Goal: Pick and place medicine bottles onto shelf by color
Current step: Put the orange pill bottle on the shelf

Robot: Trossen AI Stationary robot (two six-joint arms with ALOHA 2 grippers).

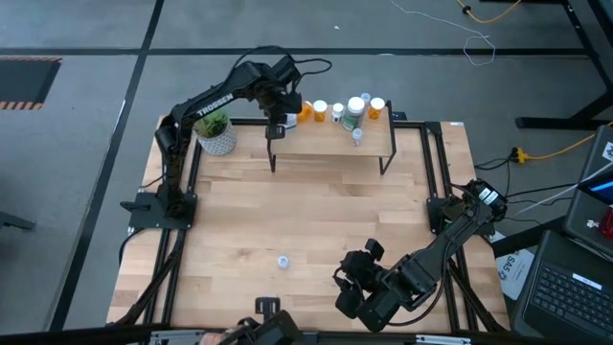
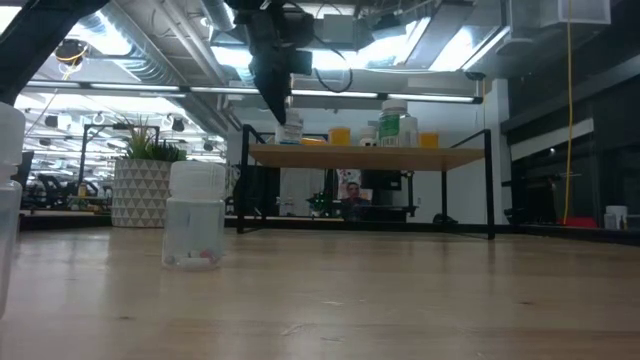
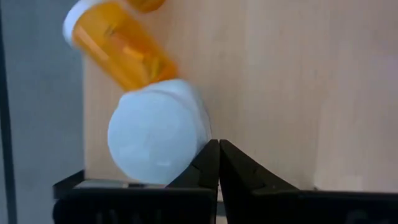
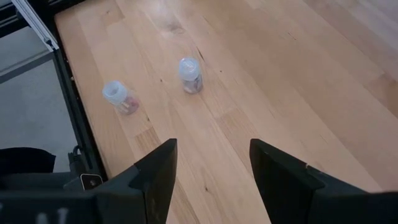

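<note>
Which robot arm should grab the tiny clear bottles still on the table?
Probably the right. The right gripper is open and faces two tiny clear bottles. The left gripper is shut, over the shelf.

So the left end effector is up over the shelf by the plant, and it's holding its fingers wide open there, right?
Not quite. The left end effector is indeed over the shelf, near the plant, but its fingers are shut, not wide open. The left wrist view shows the two dark tips pressed together, empty, beside a white bottle cap with an orange bottle behind it.
</note>
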